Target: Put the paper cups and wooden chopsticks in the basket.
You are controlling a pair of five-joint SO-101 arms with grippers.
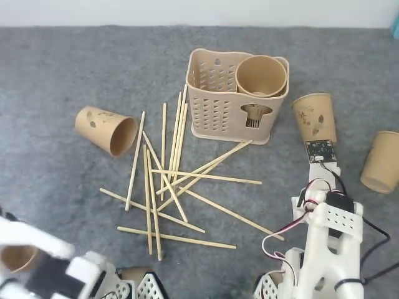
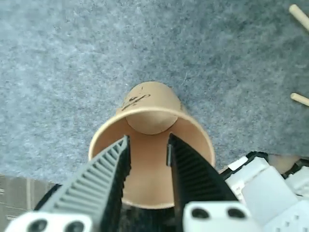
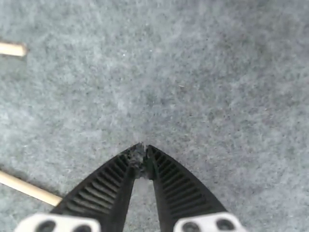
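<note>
The perforated beige plastic basket stands far-centre on grey felt, well away to the far right of the left gripper at the near-left corner. That gripper's ribbed jaws, narrowly spread, point into the mouth of a smooth tan paper cup whose long axis runs straight away from them; the right gripper has its jaws pressed together over bare felt

Holds the left gripper low at the near left corner with ribbed fingers parted. Points the right gripper down with tips pressed together, the white right arm folded at near right.
</note>
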